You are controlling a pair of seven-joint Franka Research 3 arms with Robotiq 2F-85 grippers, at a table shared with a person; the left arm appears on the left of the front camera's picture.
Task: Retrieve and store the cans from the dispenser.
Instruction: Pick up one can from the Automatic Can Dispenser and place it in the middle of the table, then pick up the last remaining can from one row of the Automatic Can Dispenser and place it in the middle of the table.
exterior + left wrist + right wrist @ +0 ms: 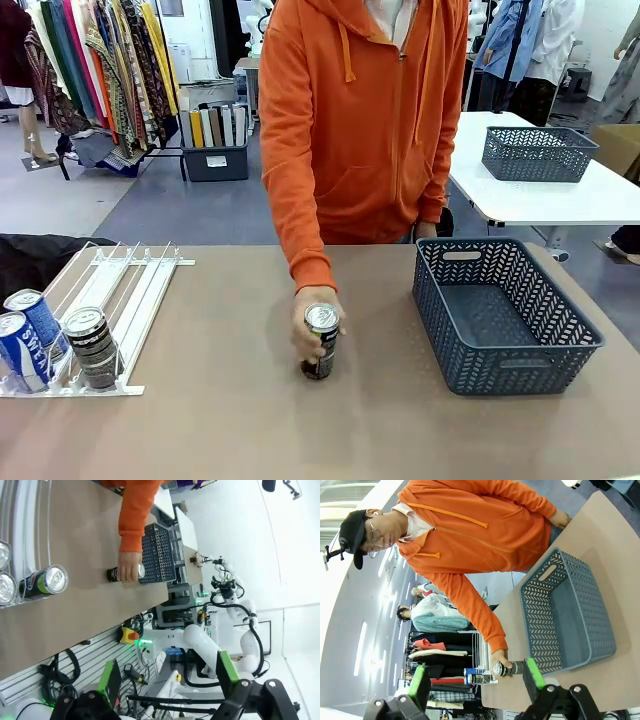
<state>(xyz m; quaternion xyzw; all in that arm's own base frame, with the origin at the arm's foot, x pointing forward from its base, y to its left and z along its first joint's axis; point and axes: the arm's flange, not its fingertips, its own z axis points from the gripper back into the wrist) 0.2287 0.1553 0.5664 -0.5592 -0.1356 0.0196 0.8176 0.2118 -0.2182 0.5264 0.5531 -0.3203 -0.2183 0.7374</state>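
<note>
**Front view.** You see the person's hand wrapped round a small dark can with a silver top. The can stands upright near the middle of the brown table. To its left lies the flat white-and-clear plastic dispenser with its long rail lanes. Two blue cans and a black-labelled can stand at the dispenser's near end. To the right of the held can, and apart from it, sits the dark grey-blue lattice plastic basket.

**Left wrist view.** Your left gripper has its green-padded fingers spread wide with nothing between them. The dark can lies well apart from it, out on the table under the person's hand, and in the picture it sits just beside the basket. The dispenser runs along the upper left, and the black-labelled can stands at its end.

**Right wrist view.** Your right gripper is also fully spread, and its green pads touch nothing. The dark can stands well beyond the fingers, near the middle of the table, with the person's hand on it. The basket is near the can, and the dispenser lies farther off behind it.
</note>
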